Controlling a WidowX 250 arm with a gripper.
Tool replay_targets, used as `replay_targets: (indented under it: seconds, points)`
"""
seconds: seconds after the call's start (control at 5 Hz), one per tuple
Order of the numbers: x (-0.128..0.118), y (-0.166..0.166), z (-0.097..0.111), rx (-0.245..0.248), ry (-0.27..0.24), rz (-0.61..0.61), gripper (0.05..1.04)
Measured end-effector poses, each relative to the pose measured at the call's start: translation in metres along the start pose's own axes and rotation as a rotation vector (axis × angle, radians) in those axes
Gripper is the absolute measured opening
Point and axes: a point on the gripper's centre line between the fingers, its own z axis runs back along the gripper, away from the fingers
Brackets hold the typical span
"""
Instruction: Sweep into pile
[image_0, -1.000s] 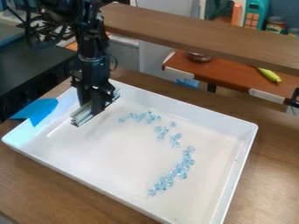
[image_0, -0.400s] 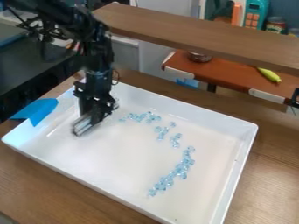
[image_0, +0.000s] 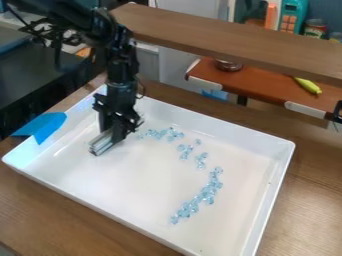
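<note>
Evidently, the gripper (image_0: 111, 136) has shifted over the last second, first toward the near side of the tray (image_0: 133, 175) and then toward the view's right, bringing the grey bar (image_0: 102, 142) with it. The fingers are found drawn in narrow, one on each side of the bar. The bar slants between them, its near end projecting past the fingertips toward the camera.

The blue beads (image_0: 191, 205) show no change of position over the same interval. Finding: the tool is being placed, and no gathering is recorded in these views. The nearest cluster (image_0: 160, 134) lies just beyond the fingers on the view's right; whether the bar's far end touches it cannot be determined. Small groups continue farther from the fingers, and the longest band curves down toward the near right of the tray, well apart from them. In my judgement the task is at an early stage. The next stroke calls for the bar to be kept low and broadside to the beads; some could slip around its ends.

Container: one white, shallow, rectangular tray, its walls surrounding the fingers' working area. Contents: the scattered beads and the held bar. A blue sheet (image_0: 45, 128) overlaps the wall to the view's left of the fingers.
</note>
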Motion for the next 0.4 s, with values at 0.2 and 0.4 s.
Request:
replay_targets:
  seconds: [0.2,0.4]
  points:
    - [0.003,-0.017,-0.001,-0.013,-0.002,-0.040,0.382]
    - [0.005,-0.030,-0.001,-0.023,-0.002,-0.062,0.382]
